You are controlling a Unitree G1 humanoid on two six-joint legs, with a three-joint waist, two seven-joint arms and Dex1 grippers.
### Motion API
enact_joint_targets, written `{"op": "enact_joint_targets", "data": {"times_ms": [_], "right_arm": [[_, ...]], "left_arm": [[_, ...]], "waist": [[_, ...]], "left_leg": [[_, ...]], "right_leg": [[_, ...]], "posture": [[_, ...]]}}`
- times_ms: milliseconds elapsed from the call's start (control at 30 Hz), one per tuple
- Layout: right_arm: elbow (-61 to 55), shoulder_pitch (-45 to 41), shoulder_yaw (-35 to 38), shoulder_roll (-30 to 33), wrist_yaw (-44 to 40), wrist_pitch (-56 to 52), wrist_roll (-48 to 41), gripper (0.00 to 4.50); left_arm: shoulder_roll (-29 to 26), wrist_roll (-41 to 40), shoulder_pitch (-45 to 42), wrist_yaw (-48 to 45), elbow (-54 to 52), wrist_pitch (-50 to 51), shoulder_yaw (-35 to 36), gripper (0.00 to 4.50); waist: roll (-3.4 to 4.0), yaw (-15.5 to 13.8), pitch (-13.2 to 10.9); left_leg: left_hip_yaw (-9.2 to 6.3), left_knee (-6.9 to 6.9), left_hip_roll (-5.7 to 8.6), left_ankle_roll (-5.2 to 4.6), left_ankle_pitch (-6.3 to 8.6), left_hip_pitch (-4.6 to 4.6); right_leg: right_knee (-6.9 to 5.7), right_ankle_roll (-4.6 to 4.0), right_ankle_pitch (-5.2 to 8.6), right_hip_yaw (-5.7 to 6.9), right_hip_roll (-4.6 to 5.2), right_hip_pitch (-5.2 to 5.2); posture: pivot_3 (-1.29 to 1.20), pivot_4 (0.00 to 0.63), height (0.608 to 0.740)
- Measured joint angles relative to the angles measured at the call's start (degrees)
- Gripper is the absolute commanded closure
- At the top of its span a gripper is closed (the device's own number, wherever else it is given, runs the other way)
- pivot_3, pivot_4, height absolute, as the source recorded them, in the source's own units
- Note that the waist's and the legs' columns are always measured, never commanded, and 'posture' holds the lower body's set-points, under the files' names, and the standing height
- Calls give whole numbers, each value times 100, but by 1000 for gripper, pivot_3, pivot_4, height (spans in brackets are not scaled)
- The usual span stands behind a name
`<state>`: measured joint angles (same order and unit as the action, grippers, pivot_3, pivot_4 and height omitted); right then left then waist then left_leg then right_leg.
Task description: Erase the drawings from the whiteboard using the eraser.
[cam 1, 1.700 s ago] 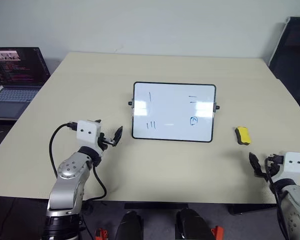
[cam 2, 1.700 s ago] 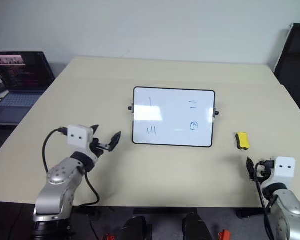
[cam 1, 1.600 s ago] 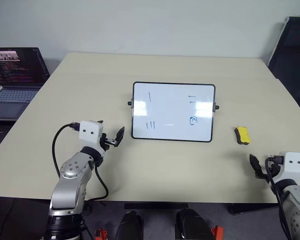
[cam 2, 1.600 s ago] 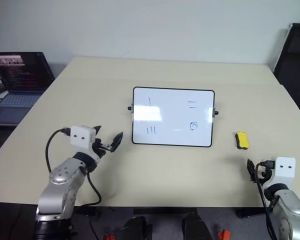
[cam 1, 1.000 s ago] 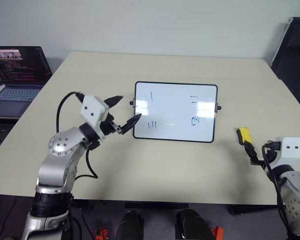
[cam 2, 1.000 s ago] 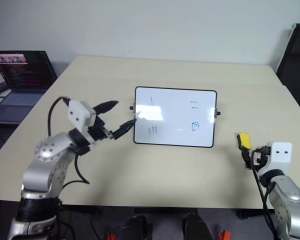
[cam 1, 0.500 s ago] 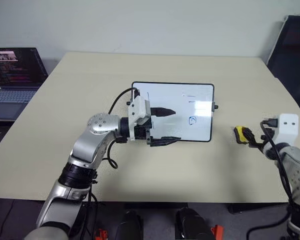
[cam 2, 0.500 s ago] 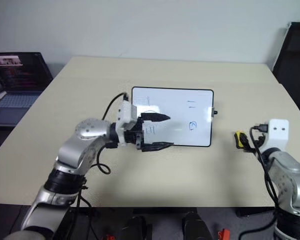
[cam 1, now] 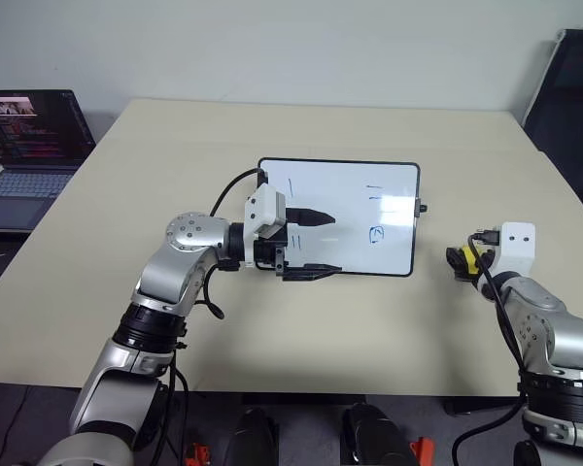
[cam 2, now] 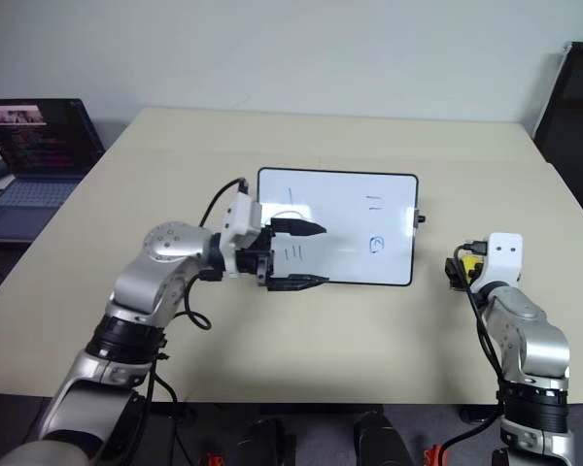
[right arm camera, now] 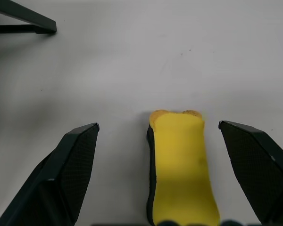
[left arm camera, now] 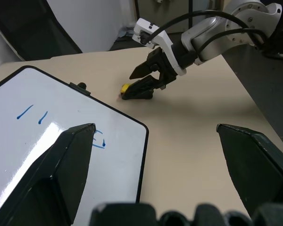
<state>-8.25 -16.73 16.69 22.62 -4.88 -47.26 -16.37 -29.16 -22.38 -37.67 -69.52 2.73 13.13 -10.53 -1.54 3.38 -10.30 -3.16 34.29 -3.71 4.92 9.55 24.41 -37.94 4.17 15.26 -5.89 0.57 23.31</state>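
While the right hand [right arm camera: 158,181] is spread wide around the yellow eraser [right arm camera: 183,162] on the worktop [cam 1: 301,330] beside the whiteboard [cam 1: 360,209], best to squeeze its middle gently; left hand [cam 1: 311,243] wide too, over the board.

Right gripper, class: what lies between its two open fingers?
The eraser lies on the table between the right gripper's open fingers, untouched by either, as the right wrist view shows.

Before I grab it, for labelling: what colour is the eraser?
Yellow with a dark underside; right wrist view.
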Motion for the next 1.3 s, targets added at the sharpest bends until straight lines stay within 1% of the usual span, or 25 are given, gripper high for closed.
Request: {"op": "enact_joint_targets", "data": {"times_ms": [67, 100, 167, 400, 433, 467, 733, 867, 1000, 1133, 1233, 1300], "right_arm": [[43, -1, -1, -2, 3, 41, 51, 38], [74, -1, -2, -2, 4, 50, 74, 204], [144, -1, -2, -2, 1, 50, 128, 671], [193, 0, -59, -1, -25, 50, 192, 3206], [193, 0, -60, -1, -26, 53, 199, 3453], [193, -1, -69, 1, -33, 53, 214, 3554], [140, 17, -135, 28, -108, 18, 242, 3555], [-170, 134, -140, 36, -176, -128, 193, 3555], [-1140, 387, -180, 248, -411, -501, 35, 3555], [-2306, 538, -212, 462, -644, -1093, -293, 3555], [-2925, 502, -321, 492, -741, -1517, -524, 3555], [-3138, 345, -503, 480, -751, -1671, -582, 3556]], "left_arm": [[-20, 1, 22, -2, -2, -1, 0, 0], [-50, 0, 47, -10, -8, -4, 3, 0], [-107, 0, 105, -25, -8, -5, 42, 0], [-146, 1, 226, -31, -11, -70, 106, 0], [-141, 2, 263, -2, -15, -75, 106, 0], [-134, 3, 311, 28, -25, -74, 106, 0], [-81, 17, 426, 219, -198, -5, 106, 0], [-57, 66, 432, 431, -197, 15, 112, 0], [-63, 229, 404, 807, -143, 73, 212, 0], [-92, 316, 343, 1027, -138, 221, 312, 0], [-90, 364, 288, 1146, -138, 364, 312, 0], [-79, 381, 195, 1177, -138, 420, 312, 0]], "waist": [[0, 0, 0], [0, 0, 0], [1, 6, 0], [1, 4, 0], [1, 4, 0], [1, 3, 0], [0, 1, 0], [1, -1, 0], [2, -3, -1], [2, -4, -1], [2, -4, -1], [2, -2, -1]], "left_leg": [[0, 0, 0, 0, 0, -1], [0, 0, 0, 0, 0, -1], [0, 0, 0, 0, 0, -2], [-1, 0, 0, 0, 0, -2], [-1, 0, -1, 0, 0, -2], [-1, 0, -1, 0, 0, -2], [-1, 2, 0, 0, 0, -3], [-1, 1, 0, 0, 0, -2], [-3, 0, -1, 0, 0, -2], [-4, 2, -1, 0, 0, -2], [-4, 5, 0, 0, 0, -2], [-4, 7, 0, 0, 0, -2]], "right_leg": [[-1, 0, 0, 0, 0, 0], [-2, 0, 0, 0, 0, 0], [-3, 0, 0, 0, 0, 0], [-3, 0, 0, 0, -1, 0], [-3, 0, 0, 0, -1, 0], [-3, 0, 0, 0, -1, 0], [-5, 0, 0, 0, -1, -1], [-4, 0, 0, 0, -1, -1], [-4, 1, 0, 0, -1, 0], [-4, -2, 1, 0, -1, -1], [-5, -24, 13, 0, -1, -1], [-6, -25, 14, 0, -1, -1]], "posture": [[0, 150, 740], [0, 150, 740], [0, 150, 740], [0, 150, 740], [0, 150, 740], [0, 150, 740], [0, 150, 740], [0, 150, 740], [0, 150, 740], [0, 150, 740], [0, 150, 740], [0, 150, 740]]}}
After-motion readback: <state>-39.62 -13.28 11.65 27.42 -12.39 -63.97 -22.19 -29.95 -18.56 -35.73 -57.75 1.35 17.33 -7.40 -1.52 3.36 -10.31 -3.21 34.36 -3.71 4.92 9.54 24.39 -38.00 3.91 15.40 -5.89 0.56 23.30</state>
